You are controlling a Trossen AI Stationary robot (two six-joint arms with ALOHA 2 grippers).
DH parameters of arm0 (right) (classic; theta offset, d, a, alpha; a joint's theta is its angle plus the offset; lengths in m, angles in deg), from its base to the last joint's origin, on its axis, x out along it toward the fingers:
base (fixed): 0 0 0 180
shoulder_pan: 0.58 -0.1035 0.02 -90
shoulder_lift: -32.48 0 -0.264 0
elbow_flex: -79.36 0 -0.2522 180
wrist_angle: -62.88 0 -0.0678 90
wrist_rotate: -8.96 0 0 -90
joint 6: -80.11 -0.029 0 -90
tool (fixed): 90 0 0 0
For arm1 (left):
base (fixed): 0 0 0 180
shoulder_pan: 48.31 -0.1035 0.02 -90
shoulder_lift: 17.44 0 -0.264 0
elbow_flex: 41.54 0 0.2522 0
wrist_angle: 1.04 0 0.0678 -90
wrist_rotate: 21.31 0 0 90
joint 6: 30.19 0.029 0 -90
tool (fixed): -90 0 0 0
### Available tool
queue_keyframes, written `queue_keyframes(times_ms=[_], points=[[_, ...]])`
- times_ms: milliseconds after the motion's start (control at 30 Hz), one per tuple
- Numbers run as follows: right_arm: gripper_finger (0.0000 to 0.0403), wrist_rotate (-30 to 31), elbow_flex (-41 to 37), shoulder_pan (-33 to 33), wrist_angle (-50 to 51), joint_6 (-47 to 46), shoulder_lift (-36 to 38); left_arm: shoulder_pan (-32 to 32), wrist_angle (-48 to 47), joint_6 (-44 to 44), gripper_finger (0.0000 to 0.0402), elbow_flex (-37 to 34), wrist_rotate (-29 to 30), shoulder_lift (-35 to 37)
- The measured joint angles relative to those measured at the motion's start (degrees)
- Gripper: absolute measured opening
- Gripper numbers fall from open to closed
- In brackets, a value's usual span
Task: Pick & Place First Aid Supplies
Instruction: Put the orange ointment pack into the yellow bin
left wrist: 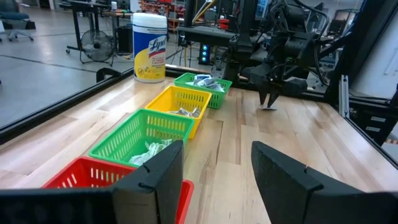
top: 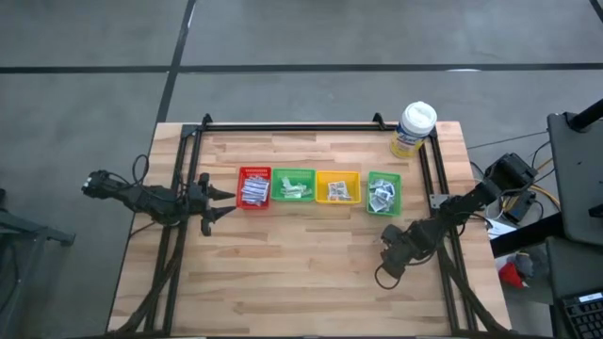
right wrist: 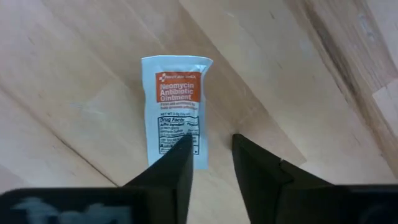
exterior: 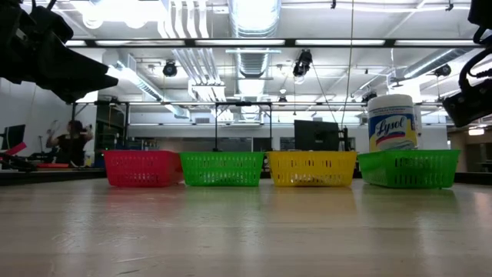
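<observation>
One ointment packet [right wrist: 173, 109] lies flat on the table [top: 311, 273], just under the right gripper [right wrist: 210, 155], whose fingers straddle its lower edge, parted, nothing held. Likely light, thin, floppy; pinch an edge. White, orange label. Farther off: green tray [top: 383, 193]; left gripper [left wrist: 214, 171] beyond it, released.

Industrial lab: exposed ceiling ducts [exterior: 254, 19], concrete floor [top: 85, 94], equipment racks [left wrist: 249, 31].

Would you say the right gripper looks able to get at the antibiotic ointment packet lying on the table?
Probably yes: the right gripper hangs right over the ointment packet, one finger overlapping its edge, with only bare table around it.
</observation>
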State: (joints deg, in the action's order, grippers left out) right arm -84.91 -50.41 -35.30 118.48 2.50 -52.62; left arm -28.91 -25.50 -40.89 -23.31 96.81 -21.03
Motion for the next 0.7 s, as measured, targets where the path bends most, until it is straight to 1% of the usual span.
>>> queue_keyframes(times_ms=[233, 367, 467, 700], points=[[0.0046, -0.13, -0.09, 0.02, 0.99, -0.57, 0.01, 0.01, 0.00, 0.00, 0.0188, 0.02, 0.02, 0.02], [0.0016, -0.09, 0.57, 0.02, 3.44, -1.73, 0.00, 0.01, 0.00, 0.00, 0.0188, 0.00, 0.01, 0.00], [0.0009, -0.03, 1.36, 0.02, 4.84, -1.42, -0.16, 0.01, 0.00, 0.00, 0.0188, 0.02, 0.01, 0.00], [0.0008, 2.22, 3.52, -0.07, 6.27, 0.12, -0.39, 0.01, -0.01, 0.00, 0.0188, 0.00, 0.02, 0.00]])
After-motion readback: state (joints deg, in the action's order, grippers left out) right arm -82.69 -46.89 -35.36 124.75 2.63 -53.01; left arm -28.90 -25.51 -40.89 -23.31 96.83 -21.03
